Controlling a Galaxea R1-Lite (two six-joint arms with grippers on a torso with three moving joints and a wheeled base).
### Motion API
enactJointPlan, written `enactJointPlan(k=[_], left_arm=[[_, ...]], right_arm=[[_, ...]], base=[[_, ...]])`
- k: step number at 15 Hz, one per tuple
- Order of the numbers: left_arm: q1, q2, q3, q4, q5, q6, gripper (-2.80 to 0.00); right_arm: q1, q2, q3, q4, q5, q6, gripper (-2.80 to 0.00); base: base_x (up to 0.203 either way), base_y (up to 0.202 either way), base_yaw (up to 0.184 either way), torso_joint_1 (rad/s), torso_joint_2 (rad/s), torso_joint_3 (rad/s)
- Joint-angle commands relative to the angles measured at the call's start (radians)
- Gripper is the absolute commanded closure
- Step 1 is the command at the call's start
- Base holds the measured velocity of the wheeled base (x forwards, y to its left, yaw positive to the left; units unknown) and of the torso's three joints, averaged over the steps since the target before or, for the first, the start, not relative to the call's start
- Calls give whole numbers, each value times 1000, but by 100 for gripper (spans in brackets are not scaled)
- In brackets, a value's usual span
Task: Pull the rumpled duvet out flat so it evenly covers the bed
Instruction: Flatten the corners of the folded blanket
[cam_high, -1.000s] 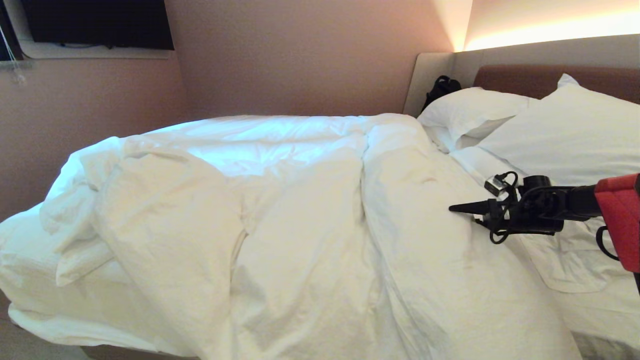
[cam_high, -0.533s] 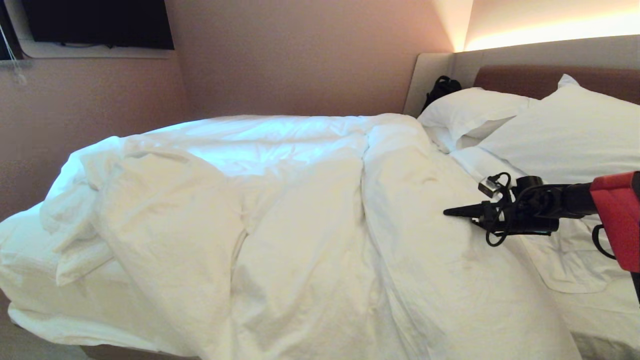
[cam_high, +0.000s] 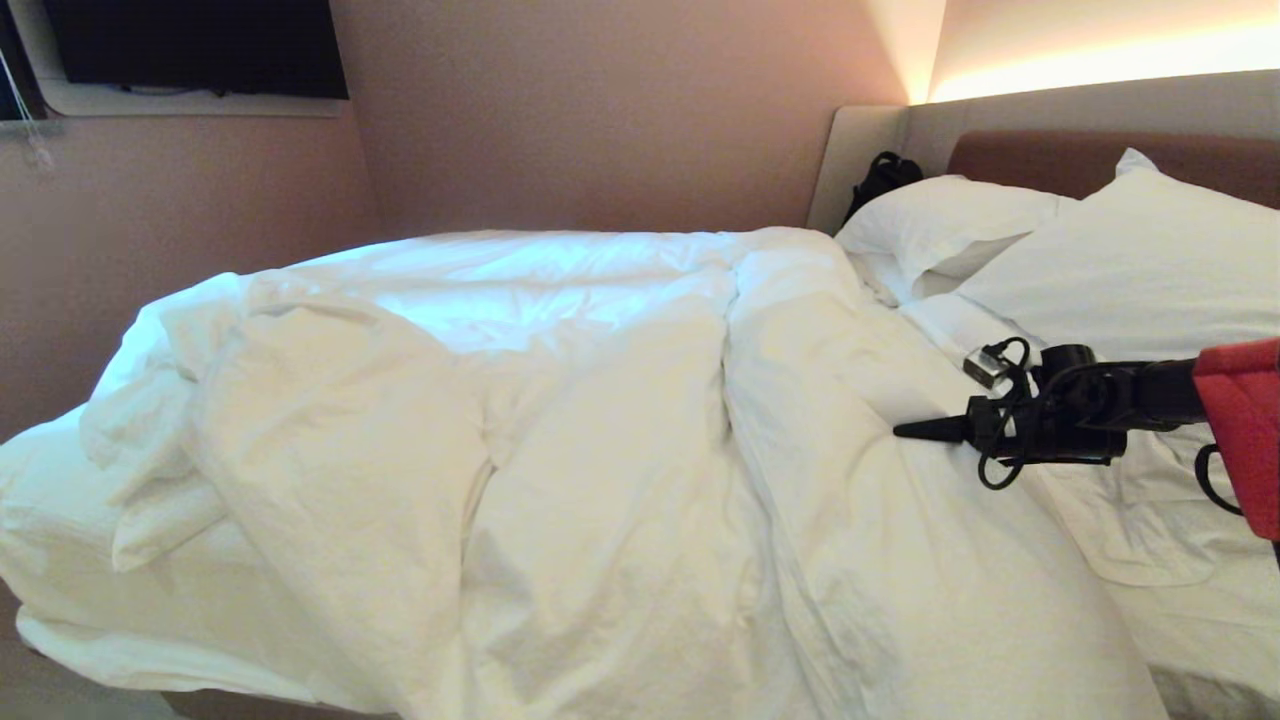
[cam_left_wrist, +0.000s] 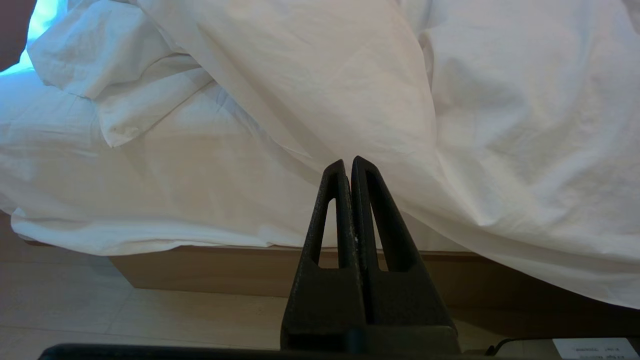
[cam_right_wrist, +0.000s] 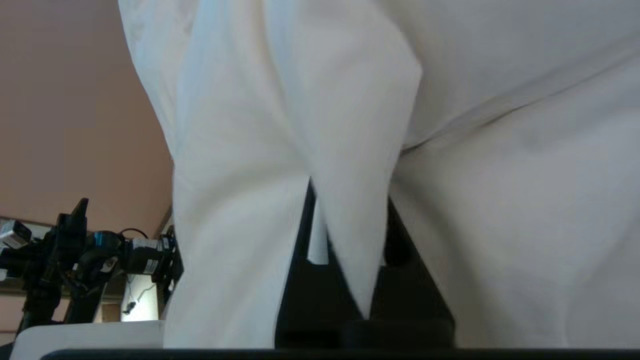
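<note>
Bedroom, pinkish walls, warm strip light along the upper right of the head frame; a dark screen (cam_high: 195, 45) is mounted at upper left. The bed (cam_high: 1100, 160) fills most of the frame, its brown headboard in a beige surround at upper right.

The duvet (cam_high: 600, 450) lies rumpled over the mattress, centre and left of the frame: a long ridge runs from upper centre down to the lower edge, and a bunched, folded-back corner sits at middle left. Its near edge hangs over the side of the bed; in the left wrist view it drapes past the tan wooden base (cam_left_wrist: 200, 270) toward the pale floor (cam_left_wrist: 100, 320).

Right gripper (cam_high: 905, 431), middle right of the head frame, points left along the duvet's upper-right edge. Its jaws are closed, with a fold of duvet cloth pinched between them in the right wrist view (cam_right_wrist: 345, 225). One second ago the jaws stood wide; they have since closed on the fabric. The duvet has hardly shifted.

Left gripper (cam_left_wrist: 348, 165) is parked low beside the bed, clear of the hanging duvet, fingers pressed together on nothing.

Two pillows (cam_high: 1130, 270) lean at the headboard, upper right, just beyond the gripper. A black bag (cam_high: 880, 180) sits behind the far pillow against the beige panel. Nothing lies between the right gripper and the cloth.
</note>
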Motion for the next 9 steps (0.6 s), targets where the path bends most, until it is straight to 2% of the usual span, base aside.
enactJointPlan(k=[1, 4, 7, 9], left_arm=[[1, 1, 0, 0, 0, 0, 0], [1, 0, 0, 0, 0, 0, 0], [1, 1, 0, 0, 0, 0, 0], [1, 1, 0, 0, 0, 0, 0]], right_arm=[[-9, -16, 3, 12, -4, -3, 0], [-42, -66, 24, 75, -43, -15, 0], [-80, -145, 108, 159, -53, -108, 0], [-87, -197, 172, 216, -96, -188, 0]], base=[[0, 0, 0, 0, 0, 0], [0, 0, 0, 0, 0, 0], [0, 0, 0, 0, 0, 0], [0, 0, 0, 0, 0, 0]])
